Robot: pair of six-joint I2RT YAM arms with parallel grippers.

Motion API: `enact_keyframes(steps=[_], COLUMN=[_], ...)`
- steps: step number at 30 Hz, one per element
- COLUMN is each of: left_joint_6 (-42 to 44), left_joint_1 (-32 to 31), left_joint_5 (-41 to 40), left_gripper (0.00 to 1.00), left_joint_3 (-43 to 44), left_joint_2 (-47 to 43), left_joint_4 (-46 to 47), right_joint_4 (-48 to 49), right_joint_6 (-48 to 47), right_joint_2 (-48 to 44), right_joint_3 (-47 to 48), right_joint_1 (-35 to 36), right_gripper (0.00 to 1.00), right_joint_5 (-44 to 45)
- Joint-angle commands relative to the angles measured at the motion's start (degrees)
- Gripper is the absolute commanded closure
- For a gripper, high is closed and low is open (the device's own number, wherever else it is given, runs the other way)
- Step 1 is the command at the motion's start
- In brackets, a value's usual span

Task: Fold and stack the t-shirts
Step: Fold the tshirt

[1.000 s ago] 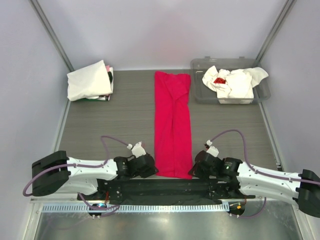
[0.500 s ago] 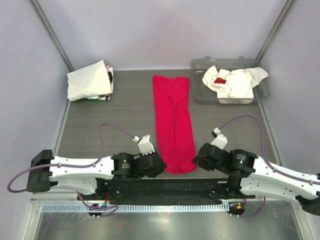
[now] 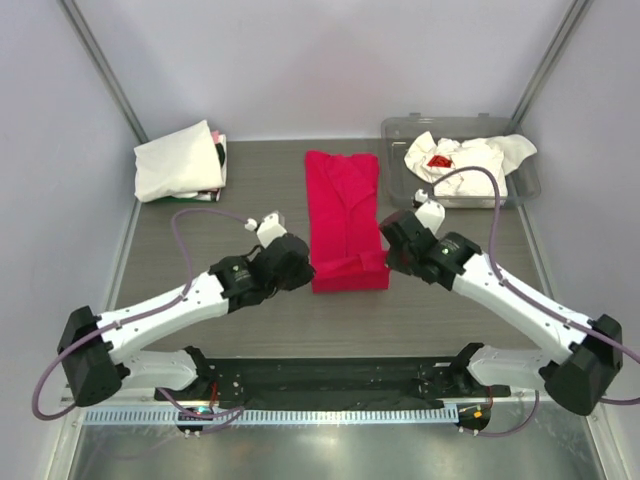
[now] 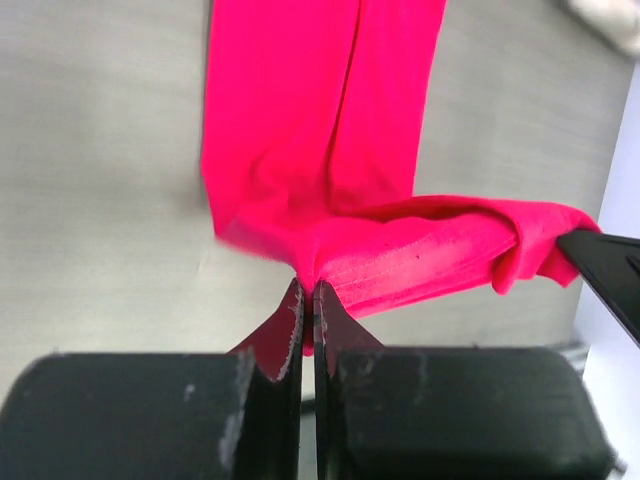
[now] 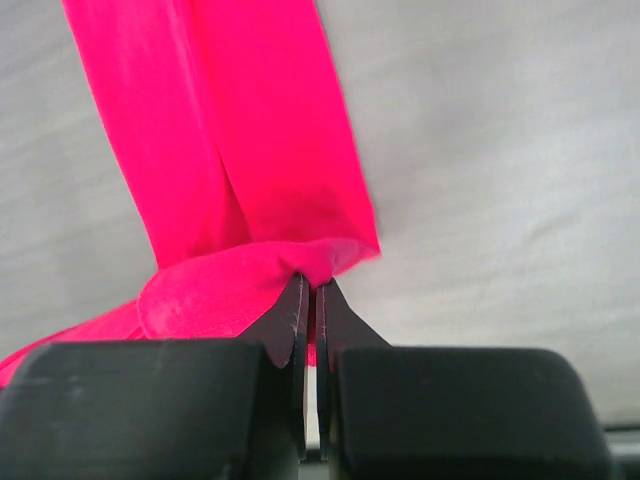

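The left end effector (image 3: pixel 308 266) and right end effector (image 3: pixel 386 259) are each clamping a near corner of the red t-shirt (image 3: pixel 345 200) lying mid-frame on the bench (image 3: pixel 250 320), so uneven travel is likely risking a skewed fold or a slipped corner.

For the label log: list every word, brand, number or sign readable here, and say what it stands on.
No text can be read in any view.
Red mark on the white shirt in the tub: too small to tell whether it holds letters.
Red shirt: plain, no print shows.
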Motion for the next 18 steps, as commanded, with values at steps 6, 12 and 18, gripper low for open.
enact_keyframes(steps=[6, 12, 18], left_joint_6=[12.92, 17.93, 21.27], left_joint_1=[12.66, 19.96, 23.92], left_joint_5=[9.41, 15.21, 20.49], left_gripper=[1.00, 1.00, 1.00], left_joint_3=[12.05, 18.82, 24.19], left_joint_2=[12.31, 22.24, 31.37], left_joint_4=[2.90, 3.69, 4.31], right_joint_4=[8.45, 11.09, 13.29], right_joint_6=[-16.95, -19.77, -22.50], right_joint_2=[15.20, 23.39, 30.95], right_joint_3=[12.27, 17.38, 21.07], right_joint_1=[-9.97, -15.07, -18.23], right_gripper=[0.99, 0.99, 0.99], right_joint_5=[-4.41, -8.72, -12.85])
